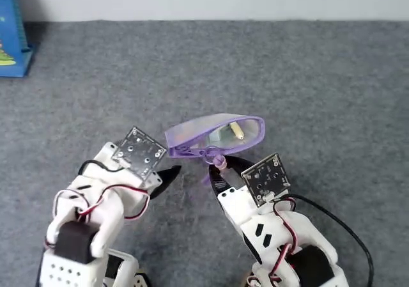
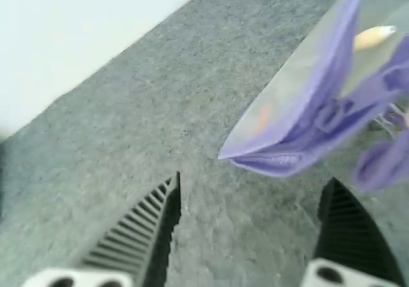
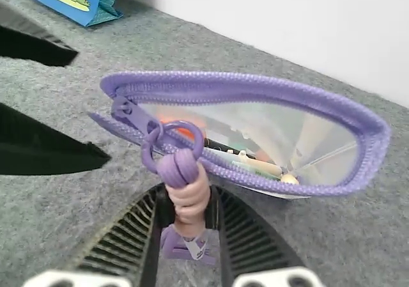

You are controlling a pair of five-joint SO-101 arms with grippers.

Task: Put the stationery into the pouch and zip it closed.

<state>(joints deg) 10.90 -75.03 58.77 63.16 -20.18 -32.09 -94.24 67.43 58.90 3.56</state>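
The stationery (image 3: 255,167) is already inside the pouch (image 3: 243,87), which hangs above the table (image 1: 307,76) between my arms. The pouch's mouth gapes, so the zipping is left. My right fingers (image 3: 246,236) pinch the zipper pull (image 3: 182,172); my left fingers (image 2: 150,229) stand wide beside the pouch's corner.

White arms (image 1: 108,204), black ribbed fingers (image 2: 137,232), red and black cables (image 1: 279,226).
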